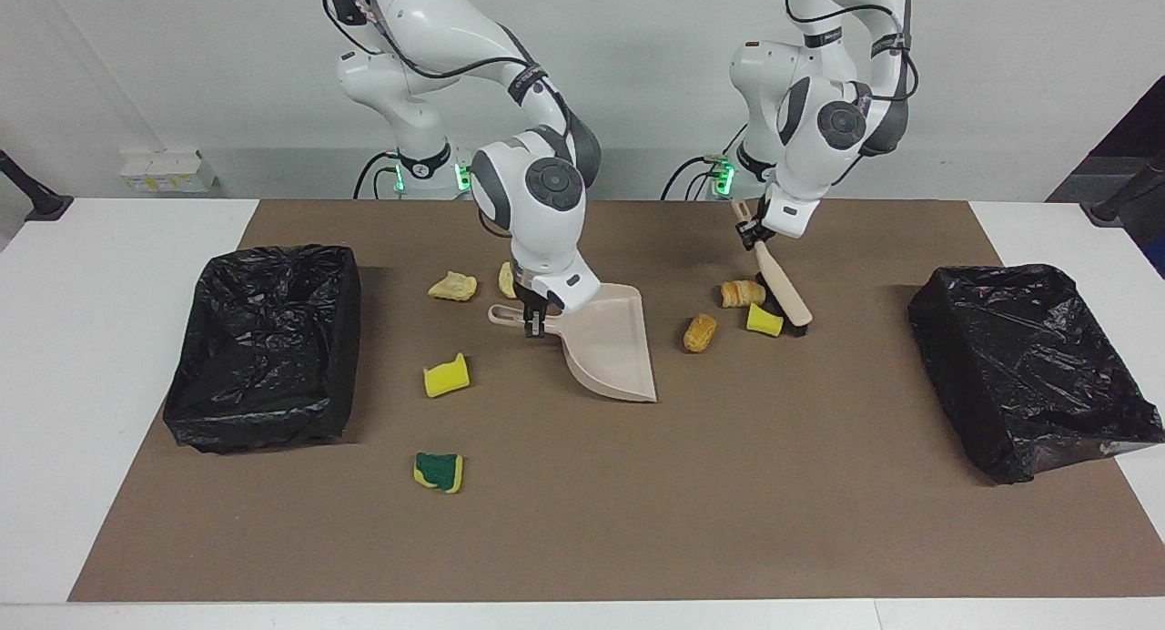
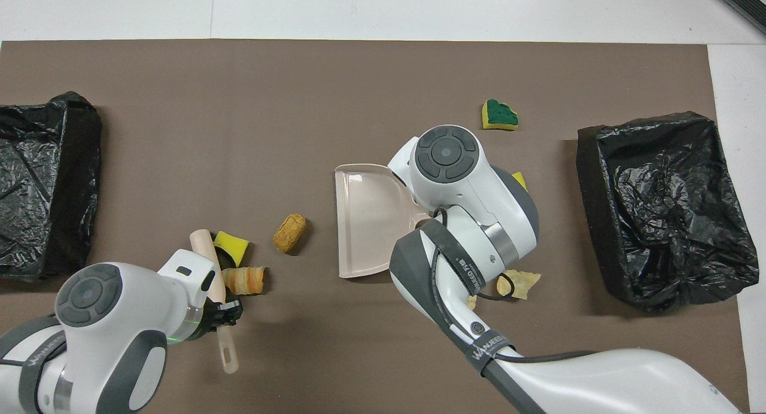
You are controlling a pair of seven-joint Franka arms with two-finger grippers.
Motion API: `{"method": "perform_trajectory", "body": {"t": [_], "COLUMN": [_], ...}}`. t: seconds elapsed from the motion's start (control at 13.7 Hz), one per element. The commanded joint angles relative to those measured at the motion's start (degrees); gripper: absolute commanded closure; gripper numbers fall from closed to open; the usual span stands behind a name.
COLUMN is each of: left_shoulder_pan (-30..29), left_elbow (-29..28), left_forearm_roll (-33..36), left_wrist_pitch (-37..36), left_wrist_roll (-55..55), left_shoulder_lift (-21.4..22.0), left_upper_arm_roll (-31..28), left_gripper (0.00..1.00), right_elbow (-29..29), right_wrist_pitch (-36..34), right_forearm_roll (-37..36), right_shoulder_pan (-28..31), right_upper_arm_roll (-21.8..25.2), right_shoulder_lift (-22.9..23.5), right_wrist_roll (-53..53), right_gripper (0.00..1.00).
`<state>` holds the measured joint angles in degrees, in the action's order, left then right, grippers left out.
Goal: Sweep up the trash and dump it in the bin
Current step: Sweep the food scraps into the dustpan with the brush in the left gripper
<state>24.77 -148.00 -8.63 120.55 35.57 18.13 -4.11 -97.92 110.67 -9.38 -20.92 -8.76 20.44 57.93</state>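
Beige dustpan (image 1: 608,346), plain. Beige brush (image 1: 781,286) with black bristles. Beside the dustpan: golden-brown lump (image 1: 698,332), yellow sponge piece (image 1: 764,320), striped tan pastry bit (image 1: 743,292), another yellow sponge piece (image 1: 446,376), green-and-yellow sponge (image 1: 439,472). Glossy black bags (image 1: 262,343) lining both bins. Brown mat (image 1: 601,512) over white counter (image 1: 55,411).

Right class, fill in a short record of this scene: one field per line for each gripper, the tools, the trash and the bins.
left gripper: shut on brush handle
brush head: down on mat, against yellow sponge piece and croissant-like lump
right gripper: shut on dustpan handle
dustpan: empty, mouth toward golden-brown lump
other trash: yellow sponge, green-and-yellow sponge, two tan lumps near the robots
bins: two, black-lined, one at each end
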Motion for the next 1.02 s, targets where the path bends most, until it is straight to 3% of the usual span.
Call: {"method": "perform_trajectory", "body": {"t": [0.0,0.22,0.58,0.95], "left_shoulder_pan": [4.31,8.34,15.47,21.53], "left_elbow": [-0.98,0.6,9.11,17.3], "left_forearm_roll": [-4.45,-9.2,-15.61,-17.21], "left_wrist_pitch": [5.82,12.41,18.84,19.02], "left_wrist_roll": [2.92,2.75,2.14,2.05], "left_shoulder_lift": [-1.08,-5.37,-14.34,-18.48], "left_upper_arm_roll": [-0.46,-0.46,-0.37,-0.28], "left_gripper": [1.0,1.0,1.0,1.0], "right_elbow": [0.36,0.45,0.62,0.71], "right_wrist_pitch": [0.16,0.07,-0.37,-0.46], "right_forearm_roll": [-0.38,-0.29,-0.29,-0.2], "right_shoulder_pan": [0.26,0.17,0.17,0.26], "right_upper_arm_roll": [-0.38,-0.38,-0.47,-0.47], "right_shoulder_lift": [0.04,0.04,-0.31,-0.57], "right_wrist_roll": [1.04,0.78,0.25,0.51], "right_gripper": [1.0,1.0,1.0,1.0]}}
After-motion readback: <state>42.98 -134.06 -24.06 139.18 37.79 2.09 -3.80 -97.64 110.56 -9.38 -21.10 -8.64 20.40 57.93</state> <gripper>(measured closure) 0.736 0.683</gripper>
